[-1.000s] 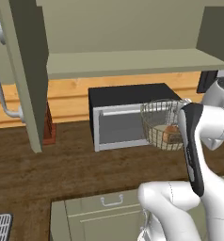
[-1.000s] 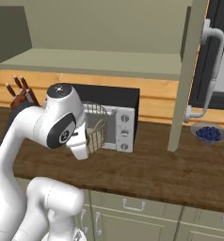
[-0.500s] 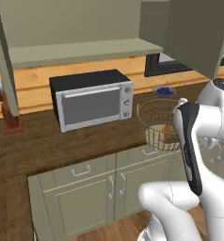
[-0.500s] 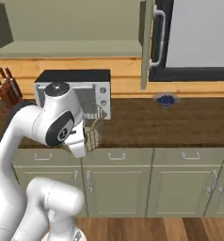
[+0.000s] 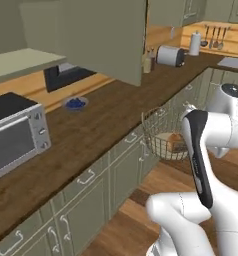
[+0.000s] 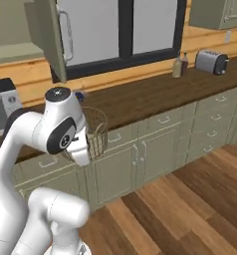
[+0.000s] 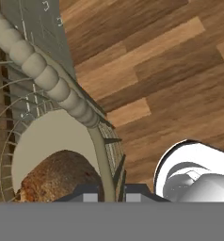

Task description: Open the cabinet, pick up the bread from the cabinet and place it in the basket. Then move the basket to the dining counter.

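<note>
My gripper (image 7: 110, 192) is shut on the rim of the grey wire basket (image 7: 38, 66), with one fingertip on each side of the wire wall. The golden-brown bread (image 7: 57, 176) lies inside on the tan disc base. In the left base view the basket (image 5: 161, 135) with the bread (image 5: 175, 143) hangs in the air beside the worktop's front edge, partly behind my forearm. The right base view has the basket (image 6: 98, 132) held close to my hand. The cabinet stands with its sage-green door (image 5: 103, 37) swung open, handle side (image 6: 65, 27) outward. The dining counter is out of view.
A dark wooden worktop (image 5: 106, 120) over sage cupboard fronts (image 6: 155, 144) runs alongside me. On it stand a toaster oven (image 5: 11, 135), a small blue bowl (image 5: 75, 103) and a silver toaster (image 6: 210, 61). Wooden floor (image 6: 190, 199) stretches to my right.
Both base views have swept sideways along the worktop, so the base has moved and turned. The toaster oven now sits further left in both views. The basket with the bread stays in my grip.
</note>
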Available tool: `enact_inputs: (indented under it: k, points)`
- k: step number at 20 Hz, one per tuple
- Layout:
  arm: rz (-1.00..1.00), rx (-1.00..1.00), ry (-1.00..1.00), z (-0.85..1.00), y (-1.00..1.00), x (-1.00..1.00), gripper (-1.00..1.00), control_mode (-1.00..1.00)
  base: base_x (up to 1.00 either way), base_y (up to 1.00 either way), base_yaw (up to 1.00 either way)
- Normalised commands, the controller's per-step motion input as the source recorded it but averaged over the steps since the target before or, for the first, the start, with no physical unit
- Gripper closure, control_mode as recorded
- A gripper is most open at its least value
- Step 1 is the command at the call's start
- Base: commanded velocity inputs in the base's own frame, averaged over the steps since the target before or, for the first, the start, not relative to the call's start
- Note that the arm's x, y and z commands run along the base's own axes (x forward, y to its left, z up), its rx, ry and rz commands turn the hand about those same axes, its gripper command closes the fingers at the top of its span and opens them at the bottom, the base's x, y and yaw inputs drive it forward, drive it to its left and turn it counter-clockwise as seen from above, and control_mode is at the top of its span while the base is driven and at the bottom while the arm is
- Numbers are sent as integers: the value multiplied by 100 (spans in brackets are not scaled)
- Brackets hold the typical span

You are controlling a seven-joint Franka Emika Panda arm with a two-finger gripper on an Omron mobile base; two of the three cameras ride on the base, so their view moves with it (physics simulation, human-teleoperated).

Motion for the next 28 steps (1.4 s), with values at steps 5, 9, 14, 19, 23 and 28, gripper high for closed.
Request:
enact_inputs:
  k: [5, 9, 14, 19, 23, 28]
  points:
    - [0, 0, 0, 0, 0, 0, 100, 100, 5, -87, -76]
    - [0, 0, 0, 0, 0, 0, 100, 100, 13, -100, -64]
    - [0, 0, 0, 0, 0, 0, 100, 100, 18, -100, -62]
    - [0, 0, 0, 0, 0, 0, 100, 100, 34, -99, -63]
    - [0, 0, 0, 0, 0, 0, 100, 100, 62, -74, -60]
    - [0, 0, 0, 0, 0, 0, 100, 100, 88, -6, -65]
